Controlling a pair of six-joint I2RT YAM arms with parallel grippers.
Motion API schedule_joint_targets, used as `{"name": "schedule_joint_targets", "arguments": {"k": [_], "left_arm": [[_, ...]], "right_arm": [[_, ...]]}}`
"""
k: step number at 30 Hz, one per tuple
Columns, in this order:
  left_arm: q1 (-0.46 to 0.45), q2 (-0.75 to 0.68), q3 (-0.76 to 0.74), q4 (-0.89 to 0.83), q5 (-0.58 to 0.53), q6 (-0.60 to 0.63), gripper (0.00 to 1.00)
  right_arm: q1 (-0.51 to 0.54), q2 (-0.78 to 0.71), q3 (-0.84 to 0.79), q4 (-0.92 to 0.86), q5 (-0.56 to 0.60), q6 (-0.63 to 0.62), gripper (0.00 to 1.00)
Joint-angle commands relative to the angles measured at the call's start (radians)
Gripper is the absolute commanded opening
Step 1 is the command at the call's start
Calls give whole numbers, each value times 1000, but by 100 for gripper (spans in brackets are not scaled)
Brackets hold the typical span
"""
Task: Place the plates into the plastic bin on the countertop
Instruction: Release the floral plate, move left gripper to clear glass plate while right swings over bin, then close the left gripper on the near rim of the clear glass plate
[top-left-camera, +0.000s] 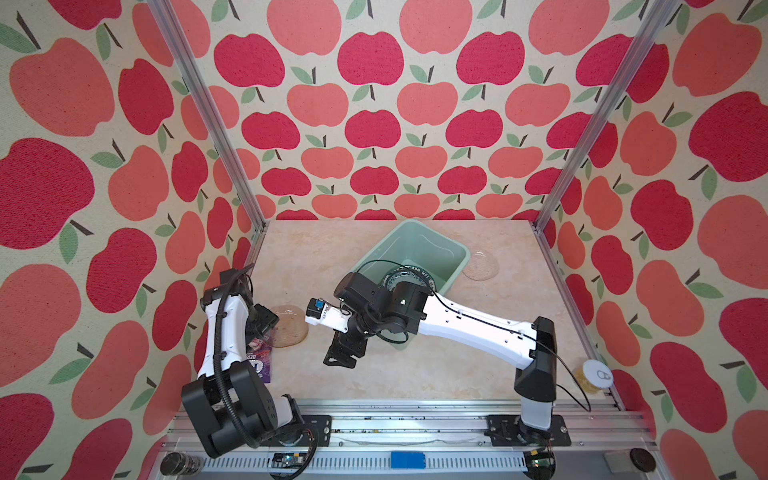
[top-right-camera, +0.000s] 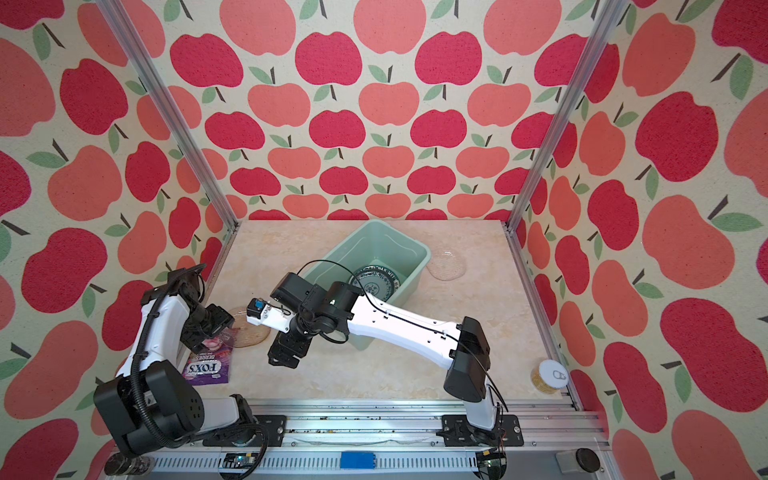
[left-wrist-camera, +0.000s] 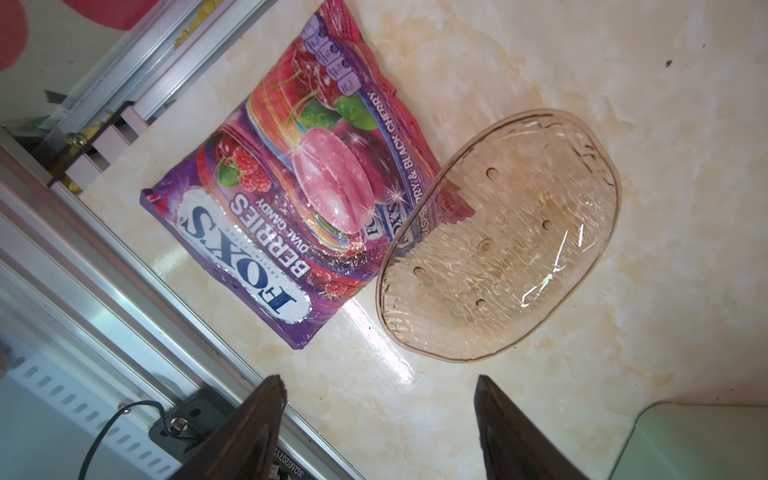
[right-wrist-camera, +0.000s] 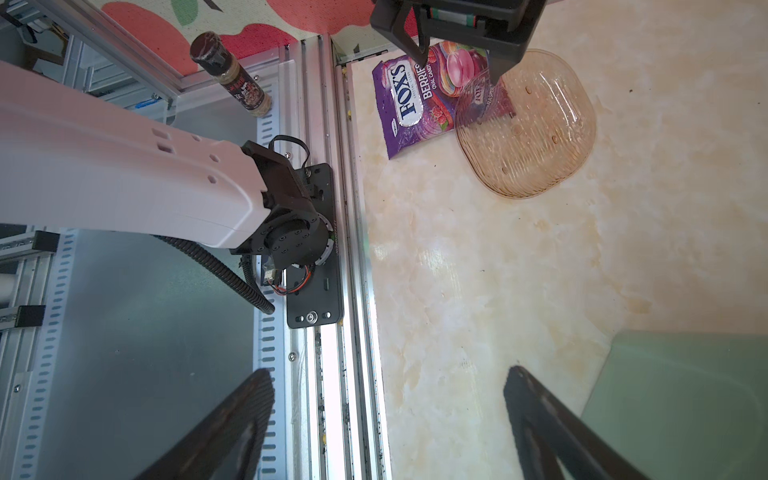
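Note:
A clear amber-tinted glass plate lies on the countertop at the left. One edge of it rests on the purple candy bag. My left gripper hovers open just short of this plate, its jaws holding nothing. The mint-green plastic bin stands at the back middle, and a dark patterned plate lies inside it. A second clear glass plate lies to the right of the bin. My right gripper hangs open and empty over the countertop in front of the bin.
A yellow can stands at the front right corner. A spice bottle lies beyond the front aluminium rail. The right arm reaches across the middle, over the bin's front corner.

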Motion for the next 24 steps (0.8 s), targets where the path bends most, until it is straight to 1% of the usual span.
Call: {"name": "schedule_joint_targets", "arguments": {"k": [1, 5, 7, 10, 12, 16, 24], "left_arm": [[-7, 62, 62, 29, -52, 75, 72], [-23, 133, 92, 60, -40, 111, 66], [-43, 173, 106, 76, -51, 132, 60], [-78, 225, 121, 92, -81, 168, 57], [-84, 252, 124, 105, -87, 178, 54], [-90, 280, 122, 147, -88, 191, 53], [-95, 310, 137, 165, -139, 224, 53]], "right_arm": [[-5, -54, -38, 66, -34, -21, 91], [-14, -61, -70, 92, -50, -17, 91], [-26, -65, -86, 108, -67, -4, 91], [-42, -73, -108, 132, -88, 11, 91], [-52, -78, -118, 144, -98, 20, 91], [-66, -81, -128, 158, -110, 31, 91], [-86, -79, -143, 166, -136, 35, 91]]}}
